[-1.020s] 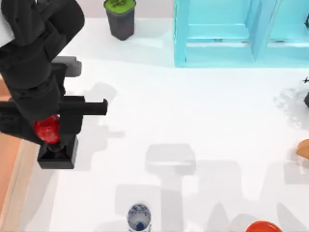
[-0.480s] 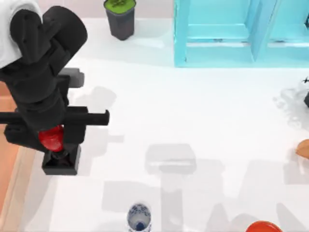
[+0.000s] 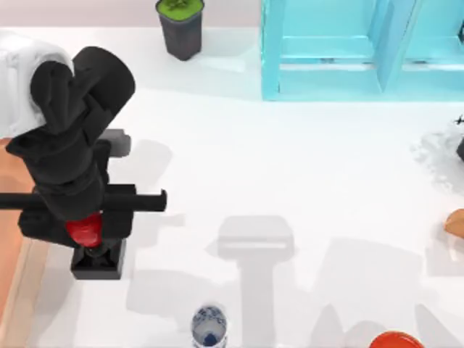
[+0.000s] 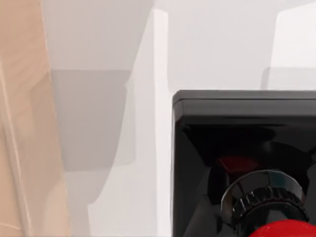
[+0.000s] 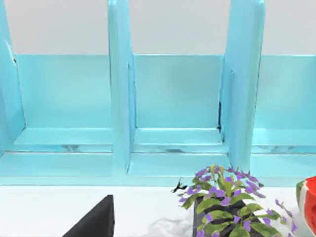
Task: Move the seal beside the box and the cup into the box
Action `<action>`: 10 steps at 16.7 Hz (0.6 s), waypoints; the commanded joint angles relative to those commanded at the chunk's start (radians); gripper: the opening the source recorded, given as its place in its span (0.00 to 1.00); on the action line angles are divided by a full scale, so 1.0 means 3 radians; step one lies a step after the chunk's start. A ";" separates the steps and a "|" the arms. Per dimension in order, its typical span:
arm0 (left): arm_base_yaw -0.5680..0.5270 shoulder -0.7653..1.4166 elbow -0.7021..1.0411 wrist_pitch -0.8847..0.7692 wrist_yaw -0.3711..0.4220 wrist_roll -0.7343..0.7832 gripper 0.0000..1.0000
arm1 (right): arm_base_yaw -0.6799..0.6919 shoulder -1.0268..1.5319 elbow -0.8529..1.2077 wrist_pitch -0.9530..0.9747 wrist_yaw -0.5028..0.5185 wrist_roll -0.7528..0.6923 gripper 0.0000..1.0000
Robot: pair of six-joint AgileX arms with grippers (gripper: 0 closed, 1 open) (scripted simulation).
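Observation:
My left gripper is shut on the red knob of the seal, at the left of the table. The seal's black square base hangs or rests just right of the box's tan wall; I cannot tell whether it touches the table. In the left wrist view the seal's base is seen close up, with the box wall beside it. The cup, white with a blue pattern, stands upright at the front edge, well right of the seal. My right arm is off the table's right side.
A dark grey pot with a green top stands at the back. The turquoise shelf spans the back right. A red-orange bowl sits at the front right. A purple-flowered plant stands before the shelf.
My left gripper has carried the seal toward the table's front edge and slightly right, along the box wall. The seal's base looks smaller, as if lower.

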State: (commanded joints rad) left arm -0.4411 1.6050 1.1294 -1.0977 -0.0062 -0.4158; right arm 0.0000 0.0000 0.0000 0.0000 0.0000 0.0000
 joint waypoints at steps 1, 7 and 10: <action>0.0000 0.0000 0.0000 0.0000 0.0000 0.0000 0.00 | 0.0000 0.0000 0.0000 0.0000 0.0000 0.0000 1.00; 0.0000 0.0000 0.0000 0.0000 0.0000 0.0000 0.45 | 0.0000 0.0000 0.0000 0.0000 0.0000 0.0000 1.00; 0.0000 0.0000 0.0000 0.0000 0.0000 0.0000 0.68 | 0.0000 0.0000 0.0000 0.0000 0.0000 0.0000 1.00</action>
State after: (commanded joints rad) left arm -0.4411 1.6050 1.1294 -1.0977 -0.0062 -0.4158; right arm 0.0000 0.0000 0.0000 0.0000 0.0000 0.0000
